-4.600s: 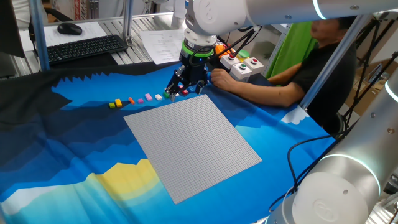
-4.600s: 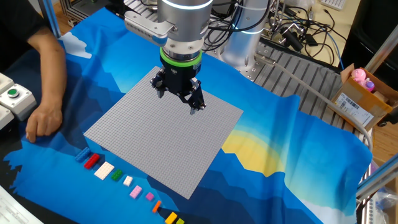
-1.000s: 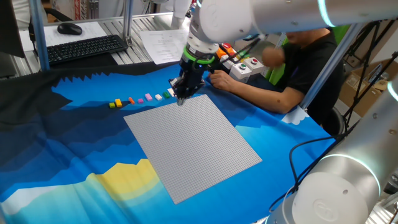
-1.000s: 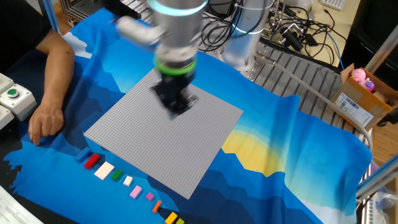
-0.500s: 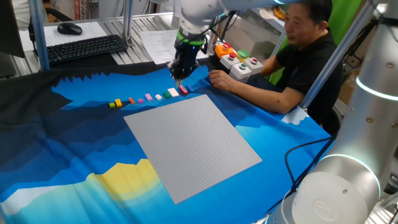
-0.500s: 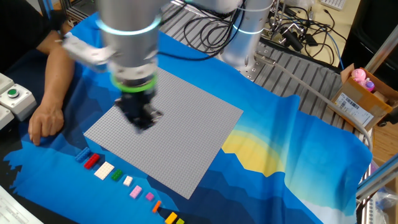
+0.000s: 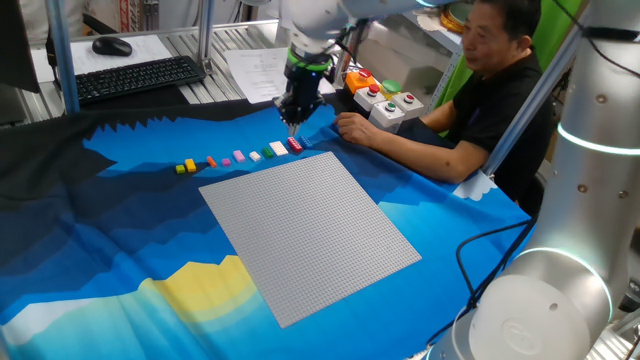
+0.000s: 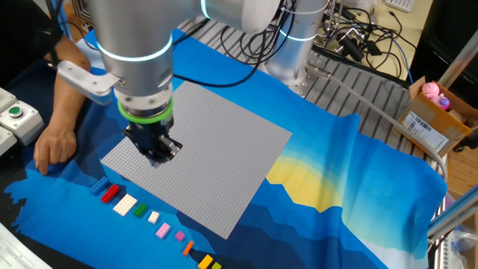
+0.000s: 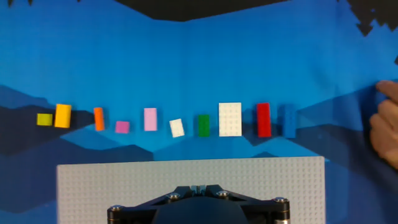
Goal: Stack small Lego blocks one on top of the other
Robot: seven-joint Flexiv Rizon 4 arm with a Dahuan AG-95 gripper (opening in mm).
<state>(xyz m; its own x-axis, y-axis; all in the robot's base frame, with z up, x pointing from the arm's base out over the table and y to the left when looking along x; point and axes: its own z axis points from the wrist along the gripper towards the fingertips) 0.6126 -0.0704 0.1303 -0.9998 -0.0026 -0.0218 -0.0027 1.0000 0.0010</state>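
Several small Lego blocks lie in a row on the blue cloth beside the grey baseplate [image 9: 186,171]: yellow [image 9: 63,115], orange [image 9: 98,118], pink [image 9: 150,119], white [image 9: 229,119], red [image 9: 263,119] and blue [image 9: 289,120]. The same row shows in both fixed views, with the red block [image 7: 295,145] [image 8: 110,193] near its end. My gripper [image 7: 293,125] [image 8: 157,157] [image 9: 198,188] hangs shut and empty above the baseplate's edge [image 8: 119,161], just short of the row. No block sits on another.
A person's hand [image 7: 350,128] [image 8: 52,153] [image 9: 388,124] rests on the cloth close to the blue end of the row. A button box [image 7: 385,103] stands behind it. A keyboard [image 7: 135,78] lies at the back left.
My gripper has swung from over the baseplate to its edge beside the block row, and has closed. The blocks have not moved.
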